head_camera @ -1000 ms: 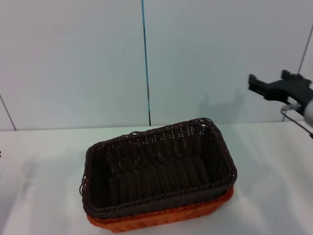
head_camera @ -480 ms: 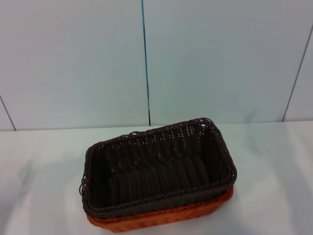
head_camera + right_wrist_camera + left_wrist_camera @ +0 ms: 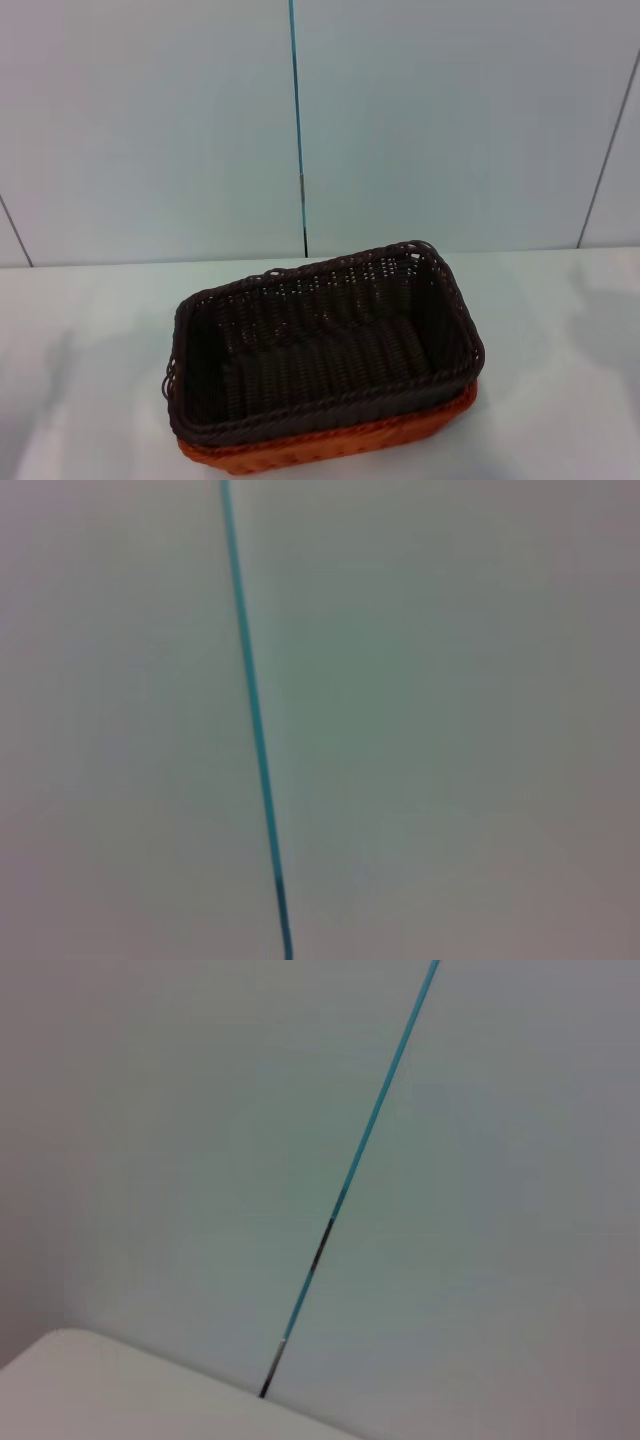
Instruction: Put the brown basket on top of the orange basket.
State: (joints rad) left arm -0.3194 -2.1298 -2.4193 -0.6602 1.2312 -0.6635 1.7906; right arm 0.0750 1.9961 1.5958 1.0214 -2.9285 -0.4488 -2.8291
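Observation:
The brown basket (image 3: pixel 325 340) sits nested on top of the orange basket (image 3: pixel 330 443) at the near middle of the white table (image 3: pixel 560 350) in the head view. Only the orange basket's front and right lower wall shows beneath the brown rim. The brown basket is upright and holds nothing. Neither gripper appears in any view; both wrist views show the wall, the left one also a table corner.
A pale wall with a thin blue vertical seam (image 3: pixel 297 120) stands behind the table. The same blue seam (image 3: pixel 350 1175) crosses the left wrist view, with a table corner (image 3: pixel 70 1380) below it, and the blue seam (image 3: pixel 255 730) also crosses the right wrist view.
One second ago the right gripper hung at the right edge of the head view; it has since left the view. The stacked baskets have not moved.

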